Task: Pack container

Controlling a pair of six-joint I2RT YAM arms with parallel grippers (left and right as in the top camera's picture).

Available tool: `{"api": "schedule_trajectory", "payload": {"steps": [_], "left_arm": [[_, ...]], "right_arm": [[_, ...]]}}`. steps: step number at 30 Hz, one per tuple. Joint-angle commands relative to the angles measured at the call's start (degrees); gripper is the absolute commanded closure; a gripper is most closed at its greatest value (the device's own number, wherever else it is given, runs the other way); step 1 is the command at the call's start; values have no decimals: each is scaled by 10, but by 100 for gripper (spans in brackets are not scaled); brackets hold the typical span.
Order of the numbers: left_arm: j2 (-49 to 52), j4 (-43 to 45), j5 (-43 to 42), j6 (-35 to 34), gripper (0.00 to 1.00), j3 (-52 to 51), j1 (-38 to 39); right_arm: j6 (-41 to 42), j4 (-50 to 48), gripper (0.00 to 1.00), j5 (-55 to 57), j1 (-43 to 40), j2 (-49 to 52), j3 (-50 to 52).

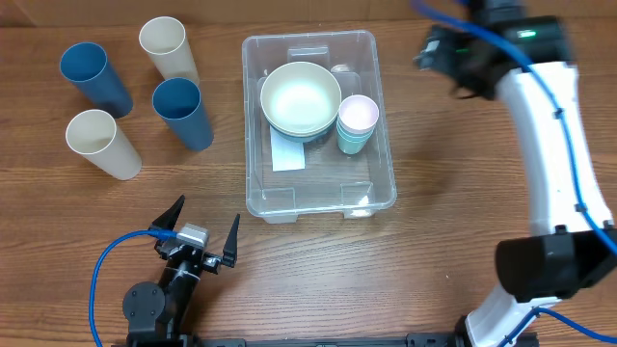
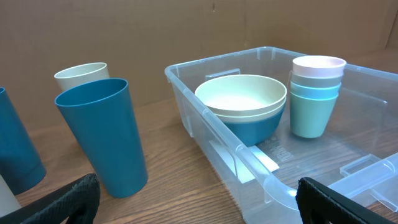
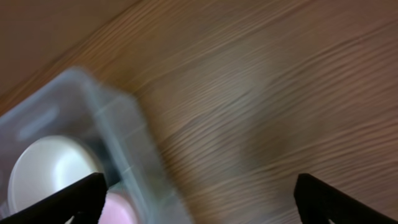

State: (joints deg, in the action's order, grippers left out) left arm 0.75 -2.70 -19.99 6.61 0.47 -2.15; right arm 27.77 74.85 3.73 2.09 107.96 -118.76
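My left fingers (image 2: 59, 202) are the closest thing: two black tips at the bottom of the left wrist view, far apart. My left gripper (image 1: 207, 212) is wide open and holds nothing. It sits at the front of the table (image 1: 463, 222), just left of the bin's near left corner, not touching it.

The bin is in the middle of the table. It is clear, with a white label (image 1: 287, 152) on its floor. Inside it is a stack of bowls (image 1: 301, 96), a cream one on top and a blue one at the bottom. Right beside the bowls stands a stack of small cups (image 1: 357, 123), pink on top and teal below.

Left of the bin, out on the table, stand four tall cups. The back blue cup (image 1: 94, 77) and back cream cup (image 1: 169, 48) are farther from me. The front blue cup (image 1: 183, 113) and front cream cup (image 1: 101, 143) are nearer.

My right gripper (image 3: 205, 202) hangs above the table by the bin's far right corner. Its view is blurry, but the two tips are spread wide with only the bin's edge and table between them — open, holding nothing.
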Motion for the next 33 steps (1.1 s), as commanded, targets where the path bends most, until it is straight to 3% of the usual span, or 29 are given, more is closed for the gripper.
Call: {"api": "schedule_trajectory", "payload": {"steps": [1, 4, 8, 15, 18, 22, 24, 31, 33], "left_arm": [[-5, 0, -4, 7, 0, -2, -5], [-5, 0, -1, 7, 0, -2, -5], [-5, 0, 0, 7, 0, -2, -5], [-5, 11, 34, 1, 0, -2, -5], [-4, 24, -52, -28, 0, 29, -5], [68, -100, -30, -35, 0, 186, -5], [159, -153, -25, -28, 0, 297, -5], [525, -489, -43, -23, 0, 720, -5], [595, -523, -42, -23, 0, 786, -5]], "right_arm": [[30, 1, 0, 5, -106, -14, -13], [30, -5, 0, 5, -205, -14, -13], [29, -6, 0, 5, -271, -14, -13], [29, -6, 0, 1, -295, -14, -13], [29, -6, 0, 1, -295, -14, -13], [29, -6, 0, 1, -295, -14, -13], [29, -6, 0, 1, -295, -14, -13], [29, -6, 0, 1, -295, -14, -13], [29, -6, 0, 1, -295, -14, -13]]}}
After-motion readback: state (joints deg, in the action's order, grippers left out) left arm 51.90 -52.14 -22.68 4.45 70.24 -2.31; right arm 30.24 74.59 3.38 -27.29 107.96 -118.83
